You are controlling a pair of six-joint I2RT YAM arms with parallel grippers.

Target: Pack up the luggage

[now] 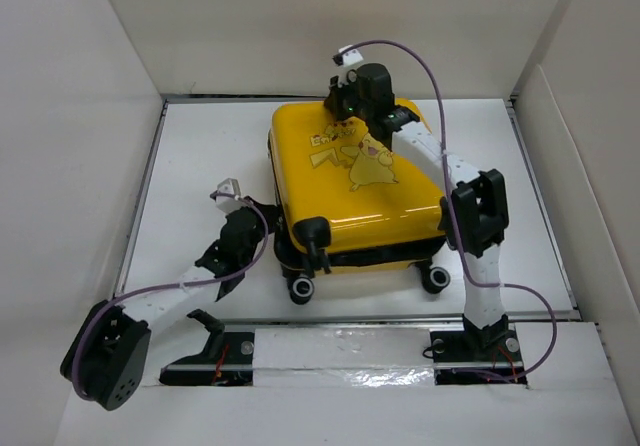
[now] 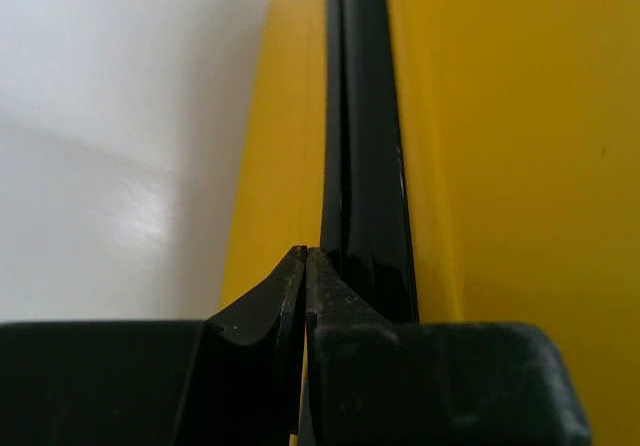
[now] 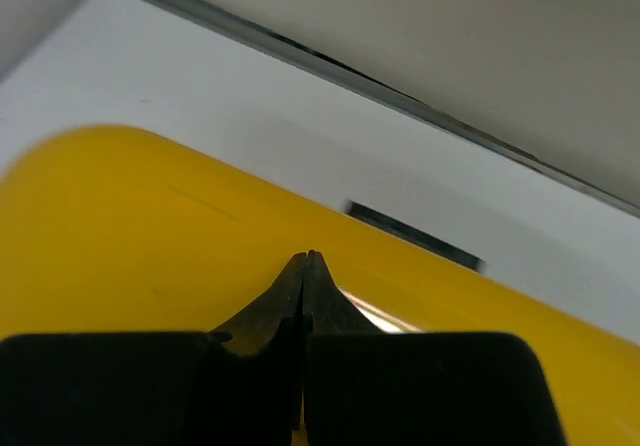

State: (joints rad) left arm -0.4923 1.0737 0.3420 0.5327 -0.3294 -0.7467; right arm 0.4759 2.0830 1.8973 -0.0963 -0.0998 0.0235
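The luggage [image 1: 350, 181], a yellow hard-shell suitcase with a Pikachu print and black wheels, lies closed and flat in the middle of the table. My left gripper [image 1: 268, 213] is shut and empty, its tips against the black zipper seam [image 2: 365, 166] on the suitcase's left side, as the left wrist view [image 2: 306, 254] shows. My right gripper [image 1: 345, 106] is shut and empty, resting over the far top edge of the yellow shell [image 3: 150, 236]; its tips show in the right wrist view [image 3: 305, 257].
White walls enclose the table [image 1: 200, 156] on the left, back and right. A dark part of the suitcase shows past the edge of its yellow shell. A shiny white panel sits at the near edge between the arm bases.
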